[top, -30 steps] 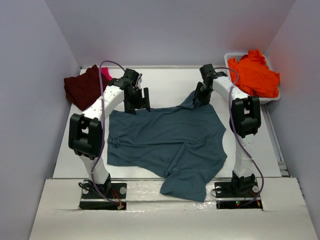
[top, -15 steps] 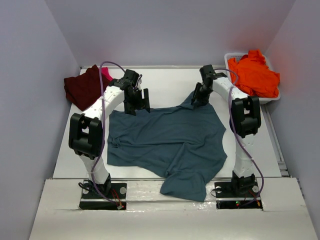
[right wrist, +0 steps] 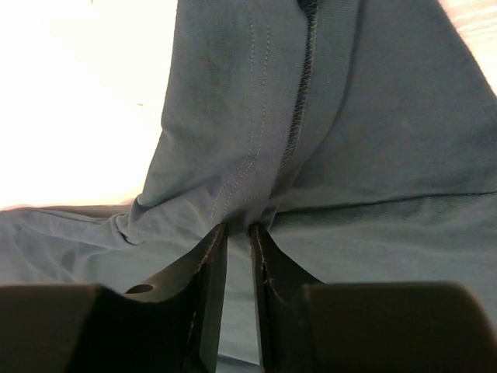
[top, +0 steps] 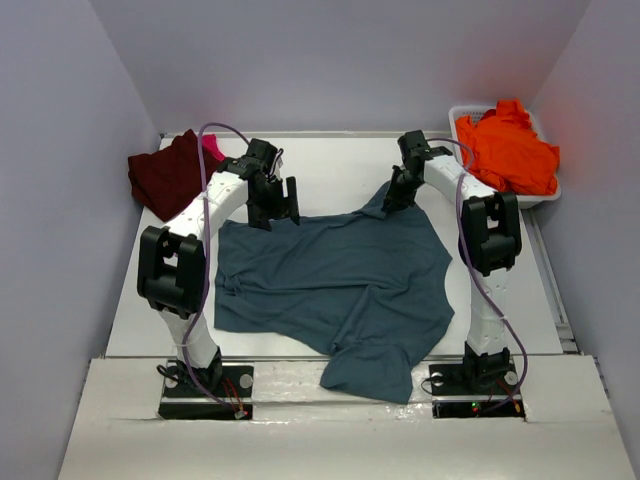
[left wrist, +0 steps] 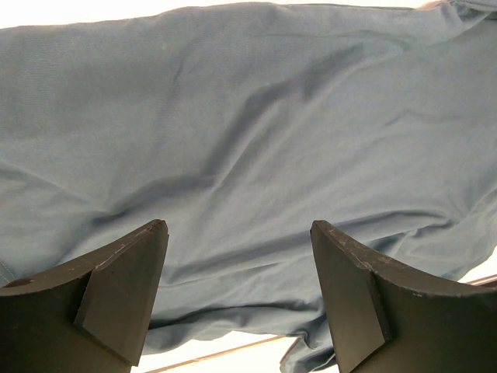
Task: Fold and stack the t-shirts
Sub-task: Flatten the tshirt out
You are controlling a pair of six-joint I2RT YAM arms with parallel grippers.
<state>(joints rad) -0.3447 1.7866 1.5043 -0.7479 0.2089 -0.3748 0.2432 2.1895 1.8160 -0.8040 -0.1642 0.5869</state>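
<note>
Cloth of the teal shirt, soft and rumpled, lies spread mid-table. Right gripper, jaws narrow, pinches a stitched fold at the shirt's 1 o'clock corner. Left gripper hangs wide above its 11 o'clock edge. Maroon shirt lies folded at 10 o'clock; orange shirt is heaped in the tub at 2 o'clock.

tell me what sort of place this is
Likely a robot test cell in a lab: a plain white table boxed in by bare grey walls, with a slate-blue cloth t-shirt laid out and an orange cloth t-shirt in a white plastic tub.
</note>
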